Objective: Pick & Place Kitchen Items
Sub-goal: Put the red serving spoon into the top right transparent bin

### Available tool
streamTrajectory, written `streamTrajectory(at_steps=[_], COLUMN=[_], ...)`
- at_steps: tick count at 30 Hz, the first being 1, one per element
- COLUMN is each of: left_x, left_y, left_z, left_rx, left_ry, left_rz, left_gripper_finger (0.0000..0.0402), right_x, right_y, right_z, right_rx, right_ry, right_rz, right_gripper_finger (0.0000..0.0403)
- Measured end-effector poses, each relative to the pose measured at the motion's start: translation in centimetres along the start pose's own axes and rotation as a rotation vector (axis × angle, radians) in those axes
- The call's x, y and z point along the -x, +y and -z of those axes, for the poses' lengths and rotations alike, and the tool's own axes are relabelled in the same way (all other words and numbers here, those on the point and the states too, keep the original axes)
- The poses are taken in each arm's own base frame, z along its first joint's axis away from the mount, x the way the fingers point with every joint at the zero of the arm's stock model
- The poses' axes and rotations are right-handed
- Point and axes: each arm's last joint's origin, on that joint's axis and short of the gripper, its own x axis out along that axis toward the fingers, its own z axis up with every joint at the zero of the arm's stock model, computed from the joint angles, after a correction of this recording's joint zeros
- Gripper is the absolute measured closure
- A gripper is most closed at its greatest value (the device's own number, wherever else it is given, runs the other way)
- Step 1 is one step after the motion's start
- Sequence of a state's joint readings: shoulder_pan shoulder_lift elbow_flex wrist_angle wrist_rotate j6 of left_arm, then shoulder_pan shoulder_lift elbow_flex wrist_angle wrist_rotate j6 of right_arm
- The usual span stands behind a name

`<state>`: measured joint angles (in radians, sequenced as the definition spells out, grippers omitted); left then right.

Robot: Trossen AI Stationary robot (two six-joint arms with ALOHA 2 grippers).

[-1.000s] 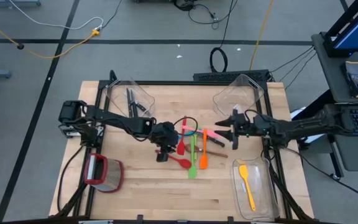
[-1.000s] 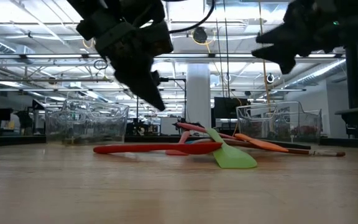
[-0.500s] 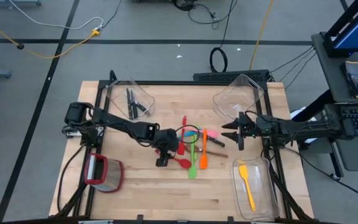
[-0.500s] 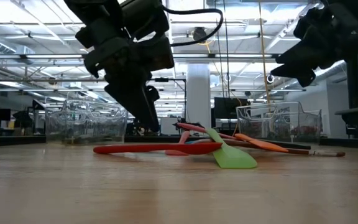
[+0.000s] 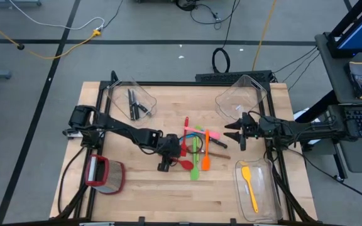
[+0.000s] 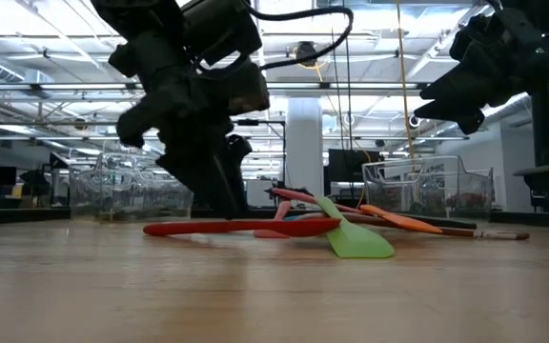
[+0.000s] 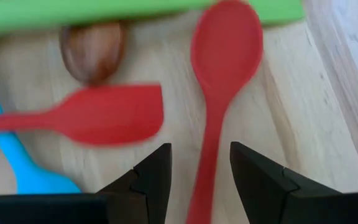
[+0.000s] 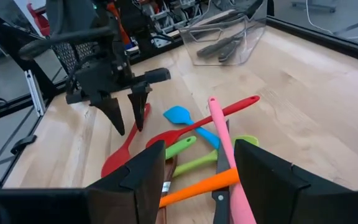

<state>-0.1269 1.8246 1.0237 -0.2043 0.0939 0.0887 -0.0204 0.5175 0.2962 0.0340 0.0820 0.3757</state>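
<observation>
Nearest the front edge of the counter (image 5: 143,194) sat a red-rimmed grey container (image 5: 105,174) on the left and a clear bin (image 5: 256,188) on the right, with a yellow spatula (image 5: 249,186) lying inside that bin.

Toward the middle lay the pile of utensils. The left hand (image 5: 166,157) was down at the pile's left edge, its fingers apart and straddling the handle of a red spoon (image 7: 219,74); in the left wrist view the handle ran between the two fingertips (image 7: 157,168), which were not closed on it. In the low view the same hand (image 6: 219,195) reached nearly to the counter above the spoon's handle. Just beside the spoon lay a red spatula (image 7: 92,115), with a blue spatula (image 7: 23,168) on its other side and a green spatula (image 5: 194,160) crossing behind the spoon's bowl. An orange spatula (image 5: 206,154) lay right of the green one, and a pink utensil (image 8: 229,165) slanted across the heap.

The right hand (image 5: 229,135) hung above the counter to the right of the pile, well clear of it, fingers apart and holding nothing.

At the far side stood two more clear bins: the left one (image 5: 131,100) held dark-handled knives (image 5: 134,105), and the right one (image 5: 242,97) stood tilted.
</observation>
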Motion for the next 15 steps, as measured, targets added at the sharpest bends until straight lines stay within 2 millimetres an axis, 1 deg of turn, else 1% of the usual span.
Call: streamTrajectory(at_steps=[5, 15], left_x=[-0.7, -2.1], left_y=[0.1, 0.2], left_z=[0.3, 0.7], left_rx=[-0.058, -0.073], left_ry=[0.016, 0.037], left_rz=[-0.022, -0.016], left_gripper_finger=[0.0233, 0.0234], right_x=[0.0, 0.0], right_y=[0.0, 0.0], right_z=[0.0, 0.0], right_rx=[-0.009, -0.008], right_ry=[0.0, -0.002], right_rz=[0.0, 0.003], right_gripper_finger=[0.0218, 0.0218])
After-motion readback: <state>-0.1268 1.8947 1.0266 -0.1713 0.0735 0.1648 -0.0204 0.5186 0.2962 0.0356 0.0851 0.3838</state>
